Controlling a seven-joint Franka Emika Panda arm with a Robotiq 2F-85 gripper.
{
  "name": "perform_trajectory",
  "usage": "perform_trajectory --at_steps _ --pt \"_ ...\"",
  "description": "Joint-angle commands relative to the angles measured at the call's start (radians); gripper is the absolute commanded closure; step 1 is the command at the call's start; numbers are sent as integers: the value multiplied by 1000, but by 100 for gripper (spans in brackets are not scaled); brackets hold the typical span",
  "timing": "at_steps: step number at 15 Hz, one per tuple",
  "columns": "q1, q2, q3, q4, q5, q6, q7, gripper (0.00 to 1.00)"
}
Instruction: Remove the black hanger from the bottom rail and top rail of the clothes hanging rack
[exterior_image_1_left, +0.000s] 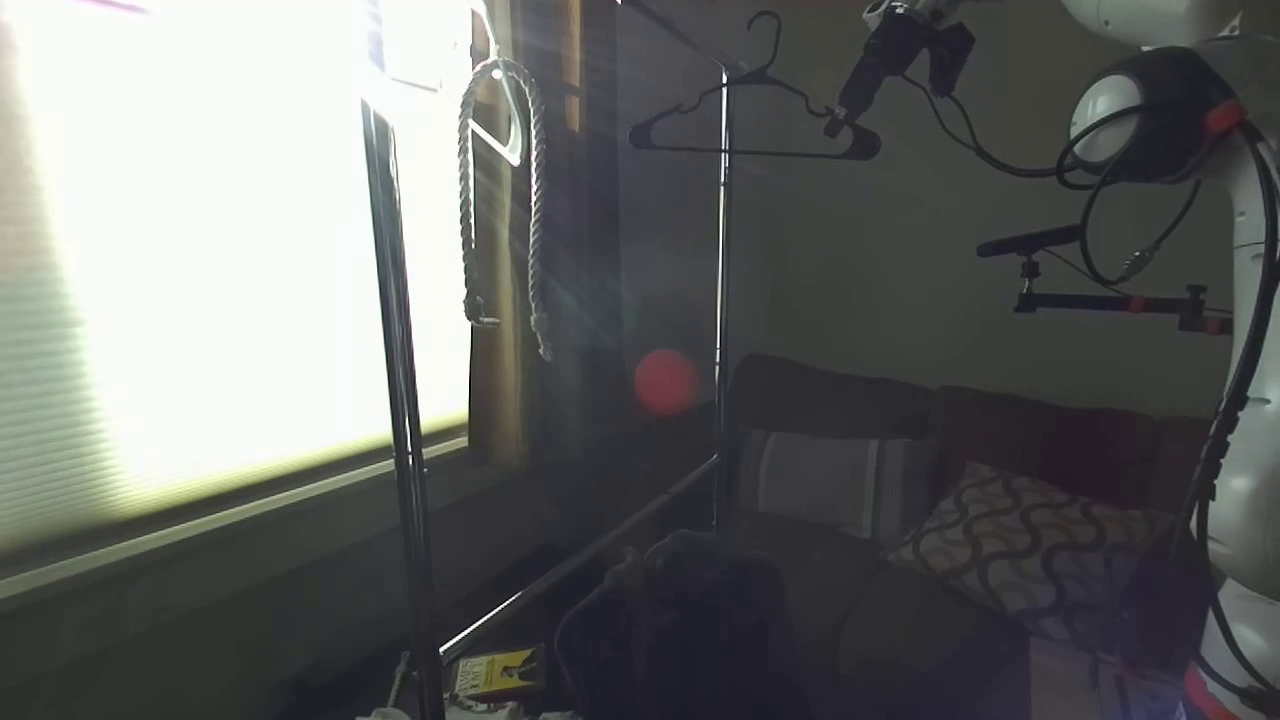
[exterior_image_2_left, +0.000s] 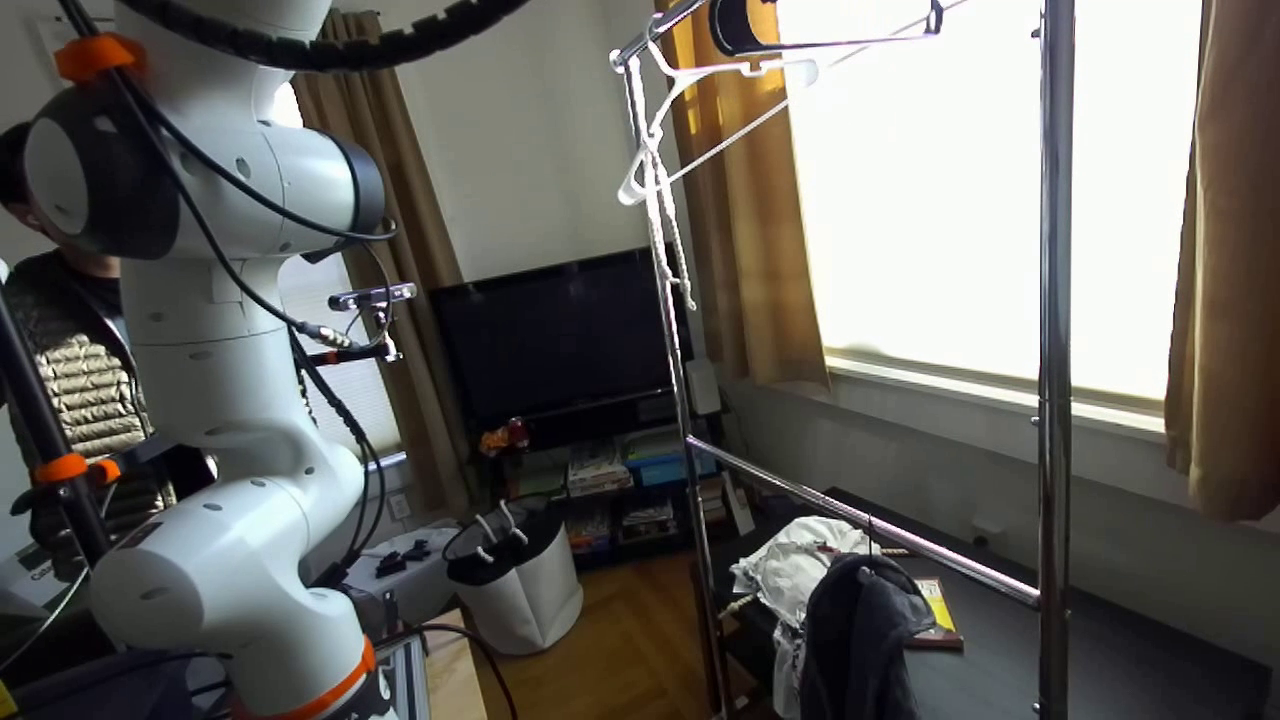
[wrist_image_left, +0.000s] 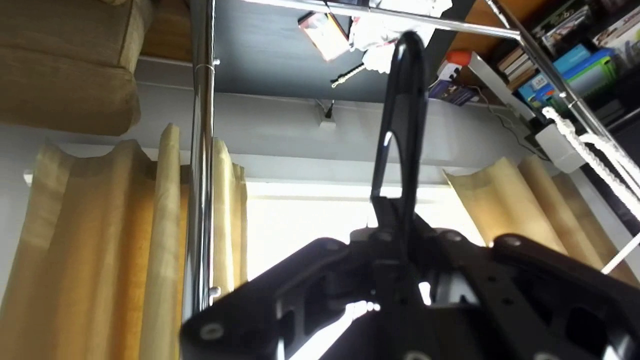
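Note:
A black hanger (exterior_image_1_left: 760, 150) is held in the air at one end, and its hook is seen right of the top rail (exterior_image_1_left: 672, 35), not around it. My gripper (exterior_image_1_left: 838, 125) is shut on the hanger's right shoulder. In the wrist view the hanger (wrist_image_left: 410, 90) stands up from between my shut fingertips (wrist_image_left: 395, 242). An exterior view shows only the hanger's lower part (exterior_image_2_left: 735, 30); the gripper is out of view there. On the bottom rail (exterior_image_2_left: 950, 555) a thin dark hook rises above a dark grey garment (exterior_image_2_left: 855, 630); any hanger inside it is hidden.
A white hanger (exterior_image_2_left: 700, 155) and a white rope (exterior_image_2_left: 672, 225) hang at the end of the top rail. Chrome posts (exterior_image_2_left: 1055, 350) stand on both sides of the rack. A white cloth (exterior_image_2_left: 790, 555) and a yellow book (exterior_image_2_left: 940, 610) lie beneath. A couch (exterior_image_1_left: 830, 400) stands behind.

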Motion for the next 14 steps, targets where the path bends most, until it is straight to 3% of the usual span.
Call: perform_trajectory --at_steps 1,8,9,14 --pt "-17 86 1 142 48 -41 120 99" --pt "-21 176 35 309 81 -32 240 99" --pt "-43 165 102 295 32 -12 252 99" --pt "-65 212 188 382 10 -27 312 99"
